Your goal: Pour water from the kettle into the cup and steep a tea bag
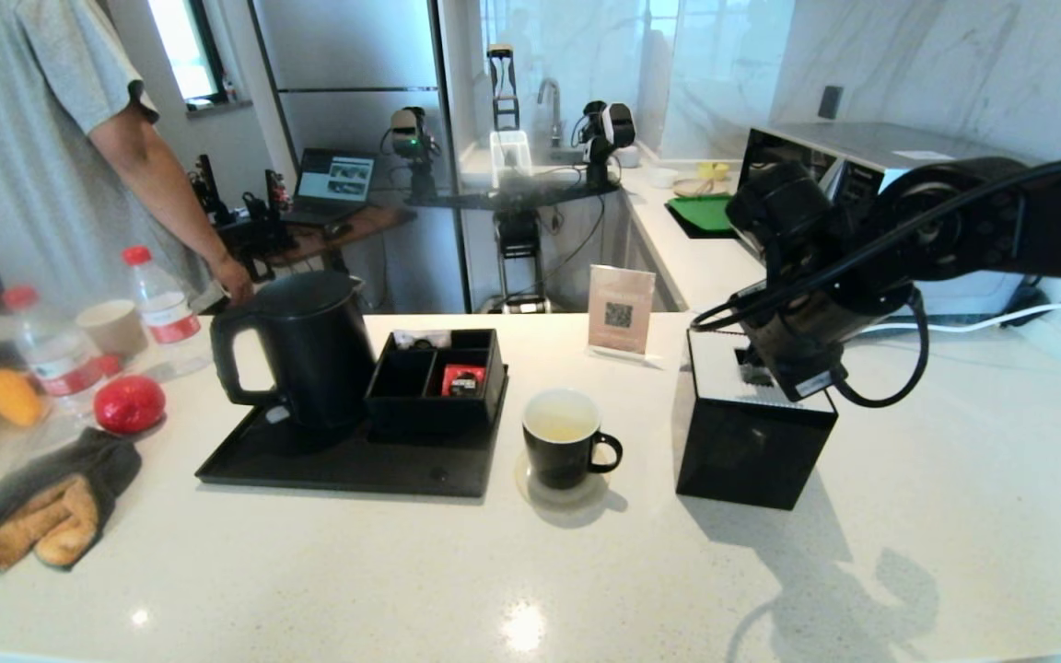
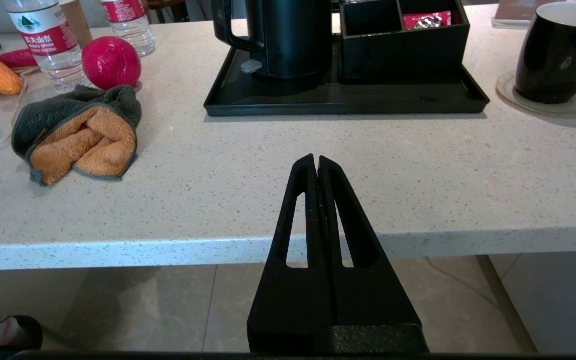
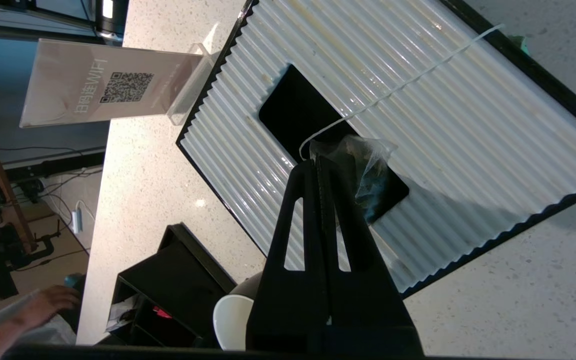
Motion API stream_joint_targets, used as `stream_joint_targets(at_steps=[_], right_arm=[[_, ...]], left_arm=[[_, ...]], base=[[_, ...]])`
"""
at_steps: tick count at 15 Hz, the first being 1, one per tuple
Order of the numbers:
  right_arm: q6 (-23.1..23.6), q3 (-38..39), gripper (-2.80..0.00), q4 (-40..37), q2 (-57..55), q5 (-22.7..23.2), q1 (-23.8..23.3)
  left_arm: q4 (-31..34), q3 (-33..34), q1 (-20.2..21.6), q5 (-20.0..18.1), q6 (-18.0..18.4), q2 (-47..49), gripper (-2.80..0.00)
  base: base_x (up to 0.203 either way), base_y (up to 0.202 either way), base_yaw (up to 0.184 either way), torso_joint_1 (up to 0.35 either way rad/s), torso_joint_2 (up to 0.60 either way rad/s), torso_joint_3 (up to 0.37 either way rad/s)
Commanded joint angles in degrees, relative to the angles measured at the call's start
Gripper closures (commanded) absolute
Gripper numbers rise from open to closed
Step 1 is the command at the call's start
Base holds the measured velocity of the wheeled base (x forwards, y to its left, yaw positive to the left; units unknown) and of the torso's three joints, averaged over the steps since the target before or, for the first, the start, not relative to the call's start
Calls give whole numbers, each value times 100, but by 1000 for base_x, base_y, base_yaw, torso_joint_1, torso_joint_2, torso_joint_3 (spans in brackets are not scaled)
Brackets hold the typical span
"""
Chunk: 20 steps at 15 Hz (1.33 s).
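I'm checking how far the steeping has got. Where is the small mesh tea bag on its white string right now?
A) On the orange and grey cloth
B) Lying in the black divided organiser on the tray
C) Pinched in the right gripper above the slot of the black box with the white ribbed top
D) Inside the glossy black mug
C: in the right wrist view the right gripper is shut on the small mesh tea bag over the dark slot in the black box with the white ribbed top.

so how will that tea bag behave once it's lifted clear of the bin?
Likely floppy: the tea bag in the right gripper is crumpled mesh. Probably very light, apt to swing. Its string trails loose across the black bin's ribbed lid and may drag.
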<state>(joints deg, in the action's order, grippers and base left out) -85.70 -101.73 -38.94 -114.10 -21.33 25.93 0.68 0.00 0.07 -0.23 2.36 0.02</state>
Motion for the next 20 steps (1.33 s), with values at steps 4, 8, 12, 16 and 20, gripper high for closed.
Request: stream_joint_targets(at_steps=[4, 8, 12, 16, 20], right_arm=[[-34, -40, 0, 147, -110, -11, -44], [105, -31, 0, 270, -183, -11, -104], [128, -23, 0, 457, -212, -11, -191], [124, -23, 0, 466, -272, -4, -256], [122, -23, 0, 466, -323, -3, -272]], left_arm=[[-7, 0, 1, -4, 2, -2, 0], [-2, 0, 1, -4, 2, -2, 0], [-7, 0, 1, -12, 2, -2, 0], [-7, 0, 1, -12, 2, -2, 0], [-7, 0, 1, -12, 2, -2, 0]], base=[[0, 0, 0, 0, 0, 0], [0, 0, 0, 0, 0, 0], [0, 0, 0, 0, 0, 0], [0, 0, 0, 0, 0, 0], [0, 0, 0, 0, 0, 0]])
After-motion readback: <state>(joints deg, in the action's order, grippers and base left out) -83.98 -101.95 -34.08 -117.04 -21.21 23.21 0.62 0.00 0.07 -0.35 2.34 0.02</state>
